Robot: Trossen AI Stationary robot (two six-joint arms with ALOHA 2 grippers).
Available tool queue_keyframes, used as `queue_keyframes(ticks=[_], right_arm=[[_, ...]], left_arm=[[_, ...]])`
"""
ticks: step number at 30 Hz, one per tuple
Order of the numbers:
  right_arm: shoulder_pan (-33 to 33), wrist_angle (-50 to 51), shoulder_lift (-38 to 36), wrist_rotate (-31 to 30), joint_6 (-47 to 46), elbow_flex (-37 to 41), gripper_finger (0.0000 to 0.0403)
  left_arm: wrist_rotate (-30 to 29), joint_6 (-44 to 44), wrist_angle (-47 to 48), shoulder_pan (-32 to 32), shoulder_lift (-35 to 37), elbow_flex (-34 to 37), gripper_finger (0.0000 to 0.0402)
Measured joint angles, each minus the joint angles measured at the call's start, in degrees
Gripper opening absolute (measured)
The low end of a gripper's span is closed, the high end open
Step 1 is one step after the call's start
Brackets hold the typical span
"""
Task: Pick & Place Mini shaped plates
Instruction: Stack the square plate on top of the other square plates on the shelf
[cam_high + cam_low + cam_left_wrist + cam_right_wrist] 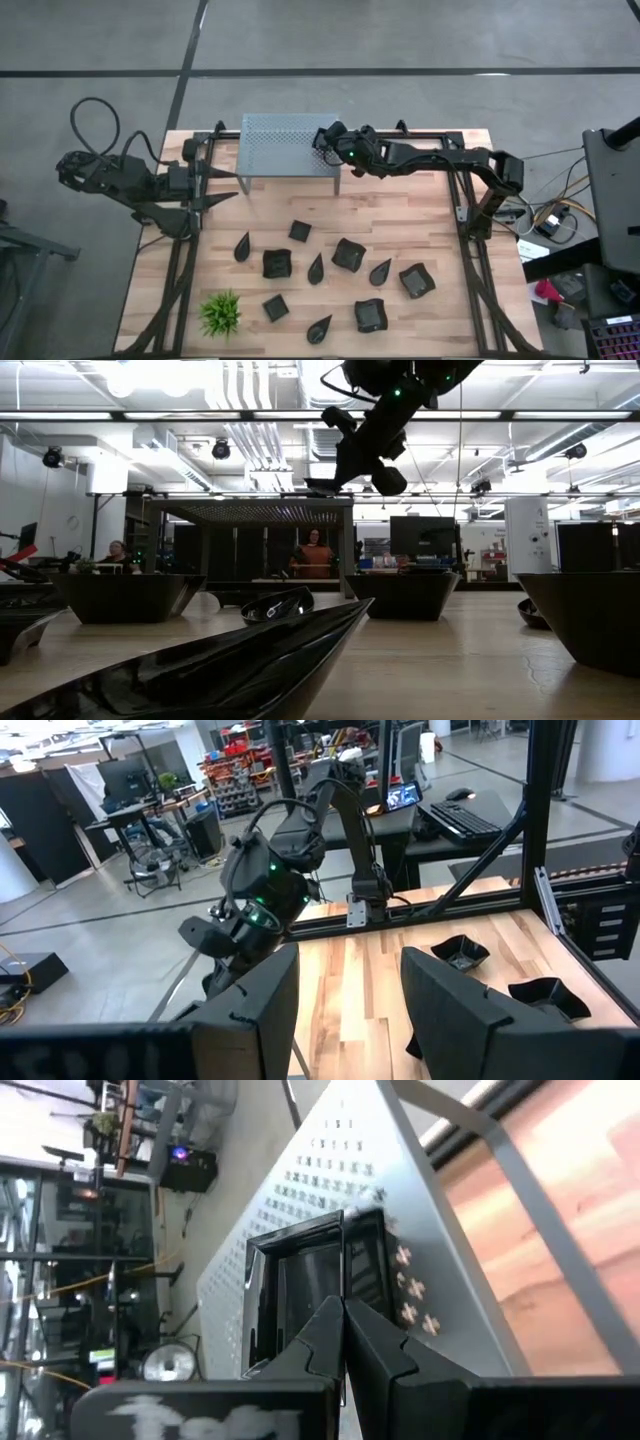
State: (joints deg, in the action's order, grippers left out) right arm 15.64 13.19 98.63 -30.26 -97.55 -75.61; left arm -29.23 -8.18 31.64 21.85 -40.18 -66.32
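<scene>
- A square black plate (pixel 305 1295) sits pinched by its rim in the right gripper (pixel 343 1315), whose fingers are closed together on the near edge; it hangs just above the perforated grey shelf (pixel 285 142) at the table's far edge.
- In the high view the right gripper (pixel 328 137) is over the shelf's right end, and the plate it carries is hard to pick out there against the dark wrist.
- No plate can be seen resting on the shelf top, so by my reading this is the first or an early delivery, not yet set down.
- The remaining mini shaped plates (pixel 347 254) lie scattered on the wooden table (pixel 420 215) in front of the shelf, about eleven of them: square ones with raised rims and teardrop ones, well apart from each other. Most of the task looks left to do.
- A small spiky green plant (pixel 220 313) stands at the corner of the table farthest from the shelf, on the left arm's side, near the closest plates.
- The left gripper (pixel 205 201) waits beside the shelf's left leg with its fingers spread apart and nothing between them.
- In the low view, plates close to the lens block much of the table, and the shelf's top surface cannot be seen. People show in the room behind the shelf, too small to say more.
</scene>
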Motion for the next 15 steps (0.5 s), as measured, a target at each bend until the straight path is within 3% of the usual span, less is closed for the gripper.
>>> queue_keyframes(ticks=[15], right_arm=[[0.9, -0.1, 0.0, 1.9, 3.6, 0.0, 0.0008]], left_arm=[[0.0, 0.7, 0.3, 0.0, 0.1, 0.0, 0.0174]])
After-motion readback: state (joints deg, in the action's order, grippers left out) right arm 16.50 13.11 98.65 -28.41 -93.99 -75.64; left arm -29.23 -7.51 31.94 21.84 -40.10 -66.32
